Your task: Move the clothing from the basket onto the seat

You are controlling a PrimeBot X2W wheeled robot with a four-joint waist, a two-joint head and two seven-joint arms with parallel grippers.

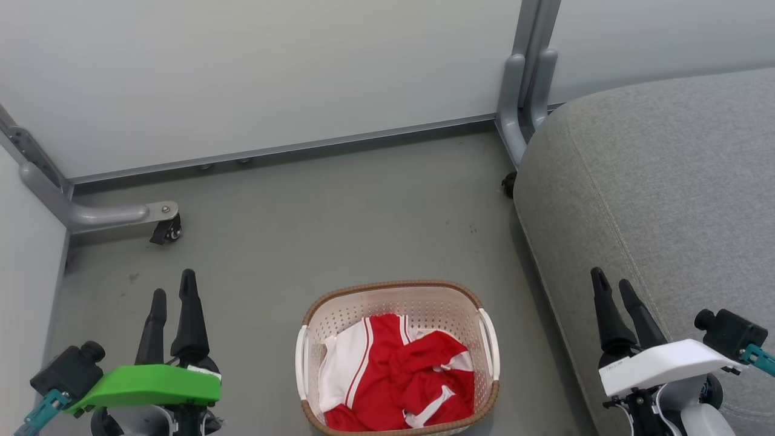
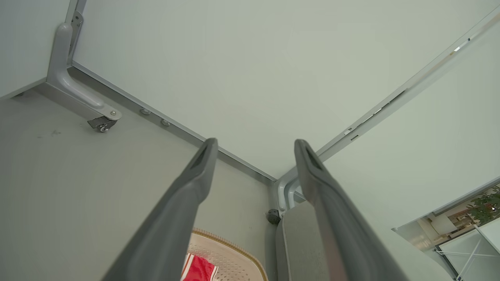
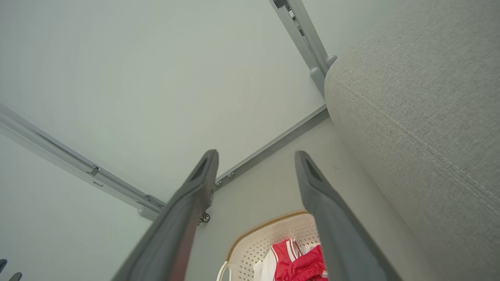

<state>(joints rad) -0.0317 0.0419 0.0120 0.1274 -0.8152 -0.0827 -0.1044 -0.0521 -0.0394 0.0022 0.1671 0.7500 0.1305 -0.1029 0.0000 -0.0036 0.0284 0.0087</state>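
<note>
The clothing (image 1: 399, 375) lies crumpled, red and white, in the basket (image 1: 393, 286), which stands on the grey floor (image 1: 339, 212) between the two grippers. The left gripper (image 1: 173, 283), fingers apart, hangs left of the basket; beyond its tips is a caster (image 1: 166, 231) under the pale partition (image 1: 272, 72). The right gripper (image 1: 611, 277), fingers likewise apart, hangs right of the basket, over the seat (image 1: 666, 181). The left wrist view catches a green plant (image 2: 484, 203) past the partition; the right wrist view shows the seat's stitched seam (image 3: 422, 144) close up.
</note>
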